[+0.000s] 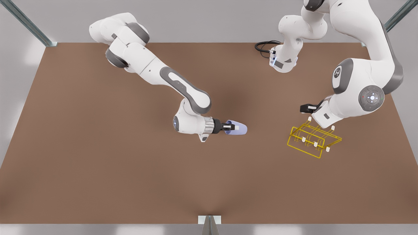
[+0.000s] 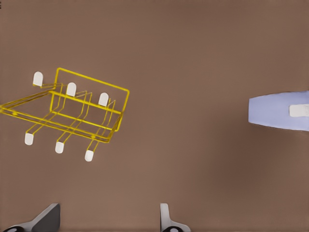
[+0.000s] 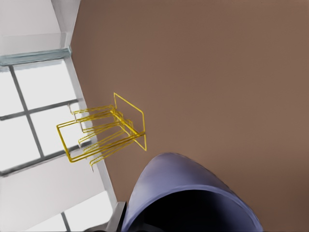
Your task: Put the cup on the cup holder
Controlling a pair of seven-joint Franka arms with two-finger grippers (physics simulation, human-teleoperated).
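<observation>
Two fingers of the right gripper (image 1: 228,127) pinched the cup (image 1: 237,128) at its rim; it looked light, rigid and slippery. Left gripper (image 1: 305,107) waited open at the cup holder's (image 1: 313,140) twelve o'clock.

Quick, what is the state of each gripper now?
Right gripper: shut on the cup.
Left gripper: open, empty, above the table near the cup holder.

The cup (image 1: 237,128) looks like smooth, matt lavender plastic. The cup holder (image 1: 313,141) is thin glossy yellow wire with white caps. The counter (image 1: 98,156) is plain matt brown.
</observation>
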